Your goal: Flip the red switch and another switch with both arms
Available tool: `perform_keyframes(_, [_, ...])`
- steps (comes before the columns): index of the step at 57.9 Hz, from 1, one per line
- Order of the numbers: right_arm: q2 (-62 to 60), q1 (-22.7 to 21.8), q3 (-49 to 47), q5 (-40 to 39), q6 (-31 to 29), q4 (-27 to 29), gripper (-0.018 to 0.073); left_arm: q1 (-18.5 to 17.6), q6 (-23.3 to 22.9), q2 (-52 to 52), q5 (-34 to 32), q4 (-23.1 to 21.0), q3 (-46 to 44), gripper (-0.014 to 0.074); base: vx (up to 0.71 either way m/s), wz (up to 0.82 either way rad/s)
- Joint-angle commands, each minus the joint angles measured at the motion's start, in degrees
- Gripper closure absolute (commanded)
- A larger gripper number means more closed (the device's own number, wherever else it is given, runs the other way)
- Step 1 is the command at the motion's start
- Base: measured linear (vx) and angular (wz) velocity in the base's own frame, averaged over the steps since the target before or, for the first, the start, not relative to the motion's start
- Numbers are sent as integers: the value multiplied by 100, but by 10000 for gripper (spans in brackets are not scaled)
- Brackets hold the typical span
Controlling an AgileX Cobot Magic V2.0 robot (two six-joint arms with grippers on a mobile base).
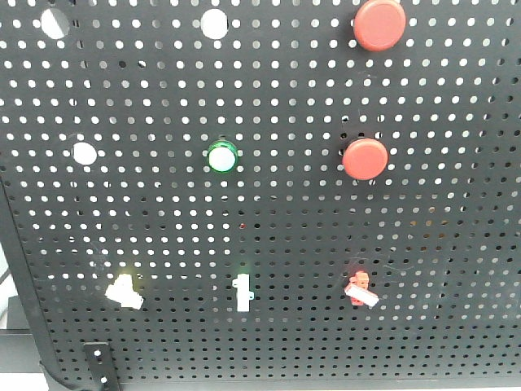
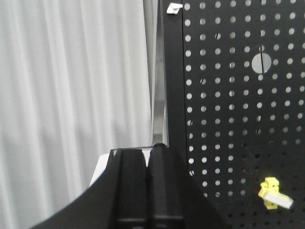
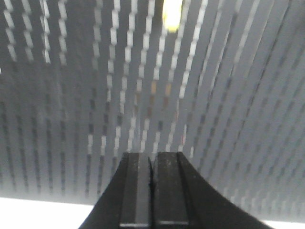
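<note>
Black pegboard (image 1: pixel 155 224) holds red switch (image 1: pixel 361 290) and cream switch (image 1: pixel 124 291); left end effector (image 2: pixel 148 155), right end effector (image 3: pixel 151 158) both closed

Place: I read this as a robotics test lab.
Panel: I face a black perforated panel (image 1: pixel 146 212) carrying round red push-buttons (image 1: pixel 378 24) and a green lamp (image 1: pixel 221 156).
Backdrop: a pale pleated curtain (image 2: pixel 71 95) hangs beyond the panel's left edge.

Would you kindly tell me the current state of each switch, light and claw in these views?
red switch: lever tilted down-right, no claw touching it.
yellow-cream switch: lever tilted down-right, untouched.
white toggle: upright, faint green glow.
green lamp: appears lit.
upper red button: untouched.
lower red button: untouched.
left claw: shut, empty.
right claw: shut, empty.
</note>
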Motion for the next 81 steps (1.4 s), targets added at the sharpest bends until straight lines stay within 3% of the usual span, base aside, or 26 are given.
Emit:
perform_keyframes(1, [100,-22,-206,-469,18,-77,566,6,0,70,-369,-53,-157,594,0,0])
perform_keyframes(14, [203,-22,-206,-1425,766,947,566,6,0,162,-173,-53,-157,594,0,0])
perform_keyframes(26, [346,-22,-206,-1937,718,858,566,-149,0,651,-439,-53,-157,594,0,0])
perform_keyframes(39, [592,-22,-206,-2020,723,828,566,-1059,0,1515,-986,-36,-157,594,0,0])
perform_keyframes(48, [699,-22,-206,-2024,723,828,566,-1832,0,2312,-1924,202,-176,594,0,0])
perform_keyframes(54, [699,-22,-206,-2047,723,828,566,-2125,0,2874,-2620,379,-176,594,0,0])
perform_keyframes(63, [699,-22,-206,-2061,723,828,566,-2191,-47,3522,-3342,382,-285,594,0,0])
perform_keyframes(81, [699,-22,-206,-2061,723,828,566,-2162,157,4258,-2694,180,-1269,594,0,0])
